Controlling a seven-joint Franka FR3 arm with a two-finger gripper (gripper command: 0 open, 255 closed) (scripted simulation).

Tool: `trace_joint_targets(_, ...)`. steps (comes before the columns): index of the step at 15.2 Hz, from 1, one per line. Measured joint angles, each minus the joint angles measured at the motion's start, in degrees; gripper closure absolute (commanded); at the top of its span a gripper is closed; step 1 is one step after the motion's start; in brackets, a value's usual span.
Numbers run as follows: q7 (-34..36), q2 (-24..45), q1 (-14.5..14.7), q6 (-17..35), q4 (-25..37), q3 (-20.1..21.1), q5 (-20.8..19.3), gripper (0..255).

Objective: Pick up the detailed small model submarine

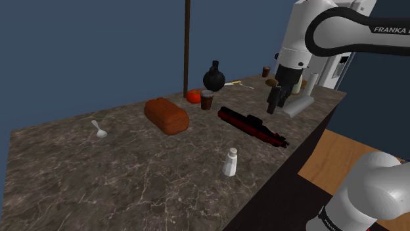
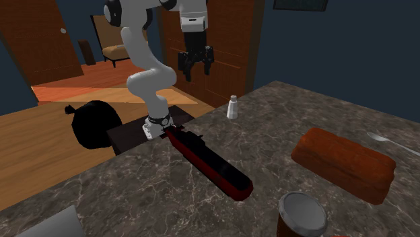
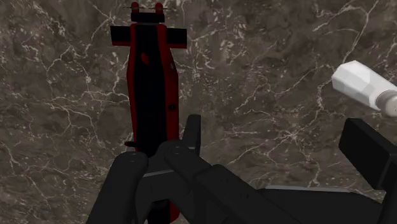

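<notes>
The model submarine [image 1: 253, 126] is a long black hull with red sides, lying flat on the dark marble counter [image 1: 131, 177] near its edge. In the second exterior view the submarine [image 2: 208, 163] runs from the counter's edge inward. My gripper [image 1: 276, 102] hangs well above it, open and holding nothing; the gripper [image 2: 195, 67] shows its two fingers apart, high over the counter's edge. In the wrist view the submarine [image 3: 149, 76] stretches away from beside one finger [image 3: 124, 184] rather than between the fingers of the gripper [image 3: 245, 168].
A brown bread loaf [image 1: 166, 115], a spoon [image 1: 98, 129], a white shaker [image 1: 230, 162], a dark cup [image 1: 207, 100], a red tomato [image 1: 193, 96] and a black vase [image 1: 213, 77] stand on the counter. A black bag [image 2: 94, 124] lies on the wooden floor.
</notes>
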Motion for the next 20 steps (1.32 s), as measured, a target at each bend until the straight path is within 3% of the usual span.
trace_joint_targets(4,-1.43,2.49,-0.64,2.79,-0.70,-1.37,-0.46,0)
trace_joint_targets(13,-8.00,18.29,-3.11,14.28,2.00,-7.28,-1.42,0)
trace_joint_targets(20,-12.75,29.69,-4.43,20.05,6.39,-10.80,-0.35,0)
